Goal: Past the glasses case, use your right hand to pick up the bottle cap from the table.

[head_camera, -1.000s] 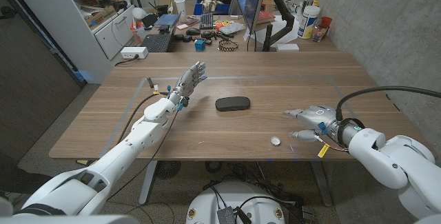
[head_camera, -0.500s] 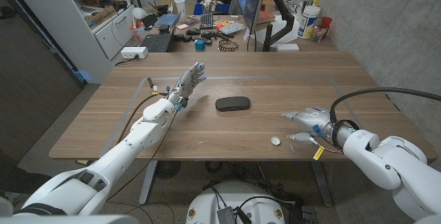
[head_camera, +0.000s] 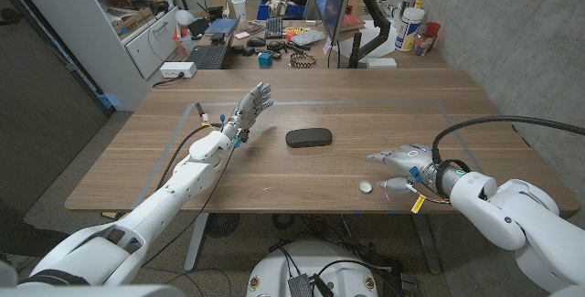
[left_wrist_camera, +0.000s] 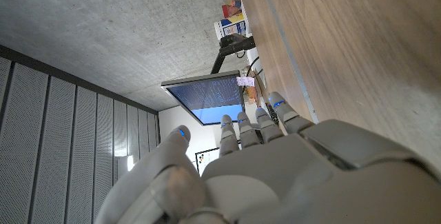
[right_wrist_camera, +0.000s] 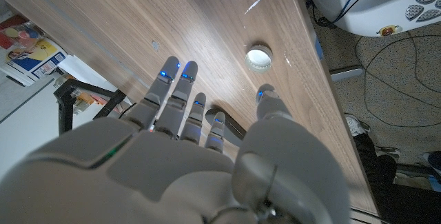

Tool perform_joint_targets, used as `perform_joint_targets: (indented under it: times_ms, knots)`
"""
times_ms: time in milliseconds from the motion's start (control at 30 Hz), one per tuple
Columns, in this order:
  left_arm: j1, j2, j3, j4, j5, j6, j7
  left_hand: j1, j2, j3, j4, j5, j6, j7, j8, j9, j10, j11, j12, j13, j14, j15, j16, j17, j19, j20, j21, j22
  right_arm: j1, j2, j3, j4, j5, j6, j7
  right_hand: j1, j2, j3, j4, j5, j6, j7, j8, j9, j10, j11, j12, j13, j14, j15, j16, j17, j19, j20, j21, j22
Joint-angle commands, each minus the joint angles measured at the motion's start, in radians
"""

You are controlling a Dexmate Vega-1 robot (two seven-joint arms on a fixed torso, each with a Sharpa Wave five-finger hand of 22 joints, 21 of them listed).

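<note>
Bottle cap (head_camera: pixel 366 186) nearer than glasses case (head_camera: pixel 308 138), rightward.

Wooden table (head_camera: pixel 302 164) spans frame middle. Black glasses case (head_camera: pixel 308 138) lies at centre. Small white bottle cap (head_camera: pixel 366 186) lies lower right of case, near front edge. Pale tape outline (head_camera: pixel 347 103) marks tabletop.

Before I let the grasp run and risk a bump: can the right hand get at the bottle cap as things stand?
Probably yes. The right hand is open, fingers spread, just beside the bottle cap, with bare table between them. The glasses case lies farther back, out of the way.
</note>
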Motion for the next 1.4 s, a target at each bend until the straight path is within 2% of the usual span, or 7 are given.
perform_joint_targets:
  times_ms: [33,200,367,933,1200,1300,1400]
  knots:
    - [-0.003,-0.004,-0.002,0.01,-0.003,-0.004,-0.007,-0.006,0.002,-0.002,0.001,0.004,0.006,-0.001,0.002,0.002,0.003,-0.001,0.004,0.005,0.004,-0.044,0.003,0.002,0.004,-0.001,-0.002,0.004,0.022,-0.032,-0.031,0.001,0.013,-0.028,0.019,-0.003,0.009,0.003,0.007,0.005,0.007,-0.009,0.009,0.003,0.01,0.0,0.005,0.004,0.006,-0.078,0.0,0.003,0.007,0.0,0.007,0.001]
    - [-0.006,-0.005,-0.003,0.018,-0.005,-0.007,-0.011,-0.007,0.002,-0.002,0.0,0.005,0.006,-0.002,0.002,0.002,0.003,0.0,0.004,0.005,0.003,-0.043,0.003,0.002,0.003,0.0,-0.003,0.004,0.04,-0.05,-0.055,0.004,0.01,-0.035,0.023,0.002,0.015,0.006,0.007,0.005,0.014,-0.011,0.011,0.003,0.01,0.005,0.005,0.004,0.007,-0.078,-0.001,0.003,0.01,0.005,0.008,0.001]
    - [-0.008,-0.006,-0.005,0.026,-0.008,-0.01,-0.017,-0.007,0.002,-0.003,0.0,0.005,0.006,-0.001,0.002,0.002,0.003,-0.002,0.004,0.005,0.004,-0.044,0.003,0.002,0.004,-0.002,-0.003,0.004,0.077,-0.073,-0.1,0.005,-0.009,-0.05,0.057,0.05,0.037,0.029,-0.013,0.008,0.021,-0.013,0.011,0.003,0.012,-0.001,0.006,0.004,0.01,-0.079,-0.002,0.002,0.014,0.009,0.009,0.001]
    - [-0.023,-0.011,-0.009,0.062,-0.017,-0.02,-0.044,-0.01,0.002,-0.005,0.0,0.007,0.007,-0.002,0.003,0.002,0.004,0.002,0.004,0.005,0.003,-0.044,0.003,0.002,0.004,0.0,-0.005,0.004,0.173,-0.126,-0.222,0.007,-0.05,-0.096,0.113,0.06,0.014,0.021,-0.015,0.001,-0.022,-0.012,-0.006,0.003,0.0,-0.005,0.001,0.004,0.005,-0.075,-0.007,0.003,0.02,0.016,0.011,0.002]
    - [-0.03,-0.014,-0.009,0.078,-0.018,-0.023,-0.055,-0.011,0.002,-0.006,0.0,0.008,0.008,-0.002,0.003,0.002,0.003,0.0,0.004,0.005,0.003,-0.043,0.003,0.002,0.004,-0.001,-0.006,0.004,0.215,-0.138,-0.276,0.025,-0.072,-0.118,0.11,0.07,0.006,0.018,-0.017,0.002,-0.026,-0.013,-0.005,0.004,0.007,-0.019,0.004,0.004,0.02,-0.084,-0.001,0.006,0.027,0.012,0.014,0.002]
    - [-0.034,-0.015,-0.009,0.085,-0.018,-0.025,-0.058,-0.011,0.002,-0.006,0.0,0.008,0.008,-0.002,0.003,0.002,0.002,0.0,0.004,0.005,0.003,-0.044,0.003,0.002,0.004,-0.001,-0.006,0.004,0.232,-0.14,-0.297,0.035,-0.08,-0.128,0.112,0.098,0.006,0.023,-0.029,0.005,-0.023,-0.013,-0.002,0.005,0.008,-0.021,0.004,0.004,0.022,-0.083,0.001,0.007,0.028,0.012,0.014,0.001]
    - [-0.036,-0.015,-0.009,0.088,-0.018,-0.025,-0.06,-0.011,0.002,-0.006,0.0,0.008,0.007,-0.002,0.002,0.002,0.003,0.0,0.004,0.005,0.003,-0.043,0.003,0.002,0.004,-0.002,-0.006,0.004,0.25,-0.143,-0.319,0.045,-0.091,-0.135,0.113,0.104,0.005,0.021,-0.026,0.006,-0.02,-0.013,0.0,0.005,0.012,-0.023,0.006,0.005,0.027,-0.09,0.004,0.01,0.031,0.011,0.015,0.001]
